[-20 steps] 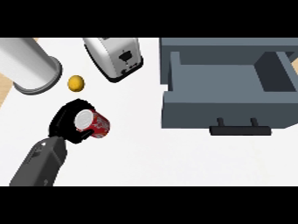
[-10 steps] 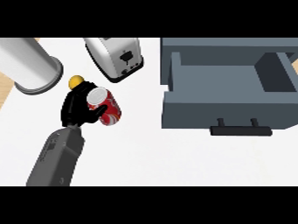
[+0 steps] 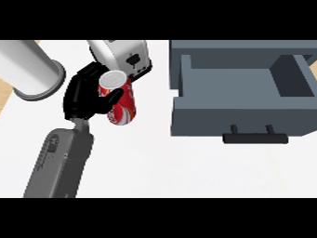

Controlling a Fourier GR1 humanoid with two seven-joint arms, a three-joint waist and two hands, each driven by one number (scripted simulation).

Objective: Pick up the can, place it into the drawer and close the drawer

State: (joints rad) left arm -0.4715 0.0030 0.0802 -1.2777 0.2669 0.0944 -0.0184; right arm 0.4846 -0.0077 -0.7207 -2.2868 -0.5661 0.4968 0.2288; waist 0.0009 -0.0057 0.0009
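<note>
Light is bright and even across the whole head view, with no single source to be traced. The white worktop (image 3: 188,167) reads nearly uniform, without glare patches. Shadows are faint: the open drawer (image 3: 247,100) is darker on its inner right wall and paler on its floor, and the black handle (image 3: 254,137) throws almost no shade on the surface below. The white cylinder (image 3: 23,67) shows a soft gradient from bright top to greyer rim. The silver lid of the can (image 3: 122,104) is washed pale. Edges stay crisp everywhere; straight lines show no bending toward the borders.
</note>
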